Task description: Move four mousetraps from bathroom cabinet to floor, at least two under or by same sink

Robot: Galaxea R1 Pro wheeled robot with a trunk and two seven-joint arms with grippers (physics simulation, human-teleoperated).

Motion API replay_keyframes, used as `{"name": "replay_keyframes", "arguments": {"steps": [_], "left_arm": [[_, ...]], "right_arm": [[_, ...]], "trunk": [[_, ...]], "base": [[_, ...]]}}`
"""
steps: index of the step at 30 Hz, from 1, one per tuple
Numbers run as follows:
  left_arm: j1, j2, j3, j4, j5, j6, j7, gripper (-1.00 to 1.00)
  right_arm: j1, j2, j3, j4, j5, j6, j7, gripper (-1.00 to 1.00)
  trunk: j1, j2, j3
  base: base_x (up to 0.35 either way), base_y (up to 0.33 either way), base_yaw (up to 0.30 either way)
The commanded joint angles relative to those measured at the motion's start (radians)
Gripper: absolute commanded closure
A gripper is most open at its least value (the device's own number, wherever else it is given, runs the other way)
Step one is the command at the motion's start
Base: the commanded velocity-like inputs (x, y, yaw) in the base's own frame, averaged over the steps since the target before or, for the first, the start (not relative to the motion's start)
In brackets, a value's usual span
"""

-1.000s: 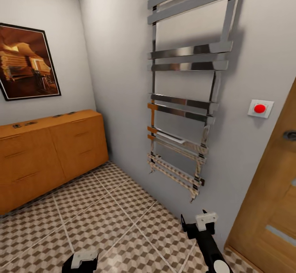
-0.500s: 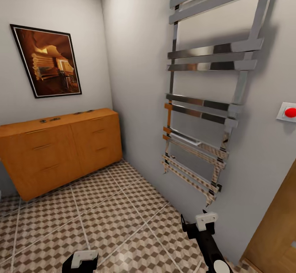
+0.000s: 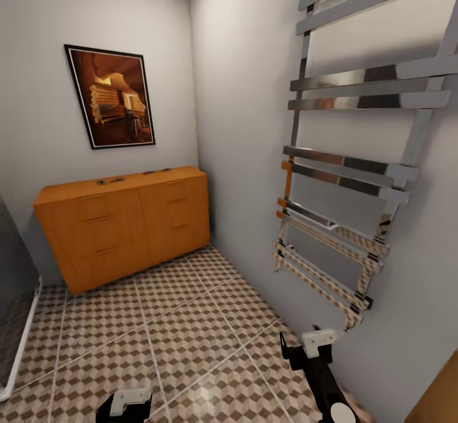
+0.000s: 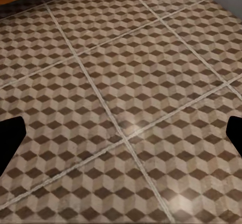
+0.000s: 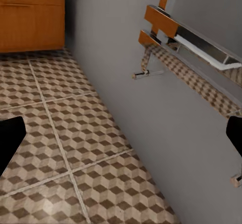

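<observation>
Both your pincers hang open and empty over the bathroom floor (image 3: 172,327): right gripper (image 3: 308,345) near the right wall, left gripper (image 3: 127,404) at the near edge. Chrome towel rail (image 3: 356,168) spans the right wall. Far left stands the cabinet (image 3: 127,222), below a framed picture (image 3: 111,95). Small dark mousetraps (image 3: 109,182) lie on its top; their number cannot be told.

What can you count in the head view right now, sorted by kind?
cabinet: 1
framed picture: 1
towel rail: 1
small dark items on the cabinet top, likely the mousetraps: 4
left end effector, right end effector: 2
Total: 9
</observation>
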Motion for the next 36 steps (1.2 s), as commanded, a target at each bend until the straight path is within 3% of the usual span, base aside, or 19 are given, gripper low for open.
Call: {"name": "replay_keyframes", "arguments": {"steps": [1, 36], "left_arm": [[-0.001, 0.000, -0.001, 0.001, 0.000, -0.003, 0.004, -1.00], [-0.001, 0.000, -0.001, 0.004, 0.002, -0.003, 0.004, -1.00]], "right_arm": [[0.000, 0.000, 0.001, 0.000, 0.010, 0.002, -0.006, -1.00], [0.000, 0.001, 0.001, 0.000, 0.009, 0.002, -0.006, -1.00]], "trunk": [[0.000, -0.001, -0.001], [0.000, -0.001, -0.001]], "base": [[0.000, 0.000, 0.245], [0.000, 0.000, 0.244]]}}
